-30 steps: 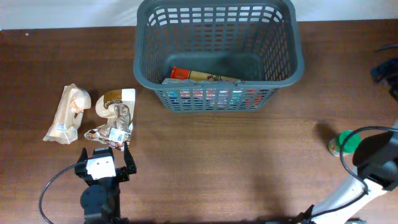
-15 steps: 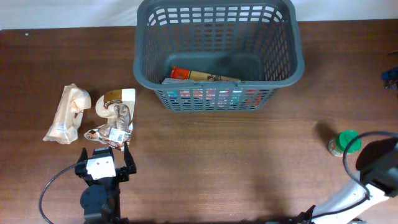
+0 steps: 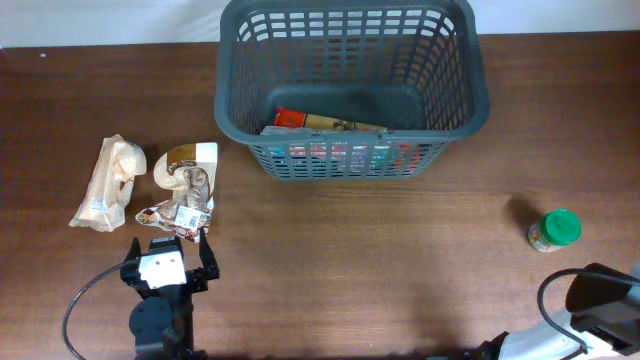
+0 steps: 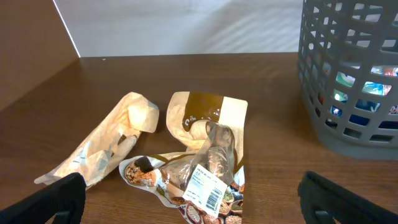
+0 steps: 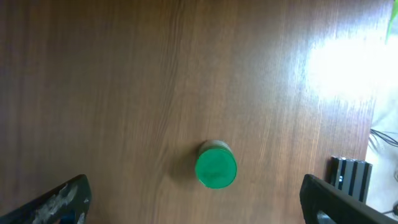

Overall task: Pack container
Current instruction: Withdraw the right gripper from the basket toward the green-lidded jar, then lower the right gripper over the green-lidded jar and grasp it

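Two end effectors [image 4: 196,198] [image 5: 198,200] agape — left low, right high

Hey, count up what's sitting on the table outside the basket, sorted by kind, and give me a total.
Soft packets: 2, the pale bag, the brown-and-cream pouch
Jars: 1, the green-lidded jar
Total: 3

A grey basket [image 3: 232,115] on the surface [image 3: 380,260] holds packets [image 3: 330,123]. A pale bag [image 3: 108,183] and a crumpled wrapper [image 3: 186,190] lie left, near the left hand [image 3: 170,243]; a green-lidded jar [image 3: 553,230] stands alone at right.
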